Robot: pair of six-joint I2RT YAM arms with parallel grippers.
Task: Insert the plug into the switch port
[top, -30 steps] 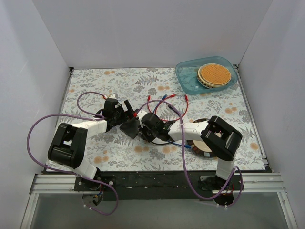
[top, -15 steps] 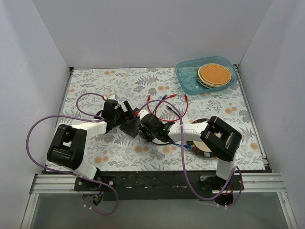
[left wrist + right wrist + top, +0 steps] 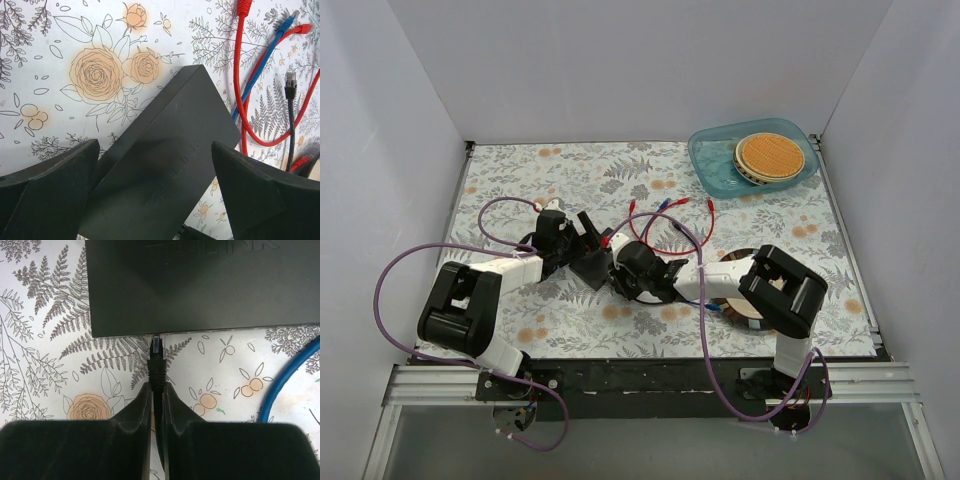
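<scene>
Bottom centre of the right wrist view, the right fingers (image 3: pixel 137 407) pinch the black cable (image 3: pixel 158 374) behind the plug (image 3: pixel 157 346), its tip at the switch (image 3: pixel 200 285) edge mid frame; port hidden. Beyond, the left fingers (image 3: pixel 55 190) straddle the switch wide open, holding nothing: a misaligned push could slide it.

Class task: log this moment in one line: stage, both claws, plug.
stage: insertion | right claw: shut on plug | plug: tip at switch edge, seating unclear | left claw: open, straddling switch
</scene>
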